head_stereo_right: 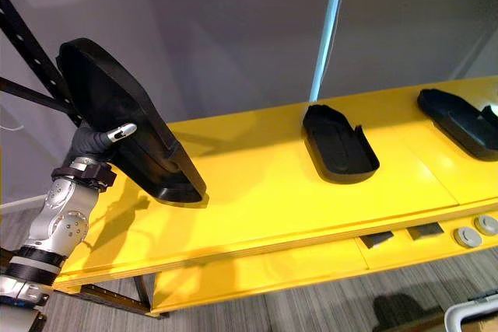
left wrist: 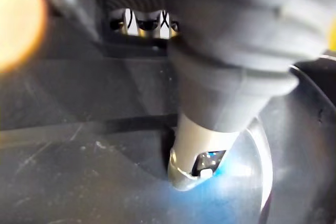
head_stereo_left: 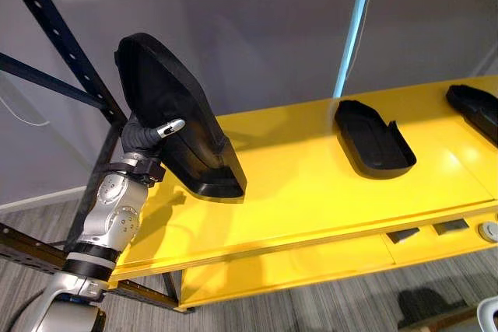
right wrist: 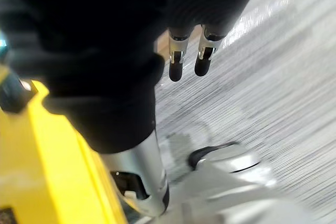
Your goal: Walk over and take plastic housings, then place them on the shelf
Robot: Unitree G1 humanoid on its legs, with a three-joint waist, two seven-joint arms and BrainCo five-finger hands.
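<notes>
Three housings [head_stereo_left: 175, 110] (one, seemingly gripped, in left hand [head_stereo_left: 166, 127]).

Nothing legible here — no text, label, number or sign can be read on the yellow shelf [head_stereo_left: 311, 192] or on any black plastic housing [head_stereo_left: 373, 141].

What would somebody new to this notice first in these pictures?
The big black plastic housing stands out first: the left hand grips it, tilted nearly upright, with its lower end down at the left end of the bright yellow shelf. Next come two more lying flat on that shelf, apart from each other: the middle housing and the far-right housing.
</notes>
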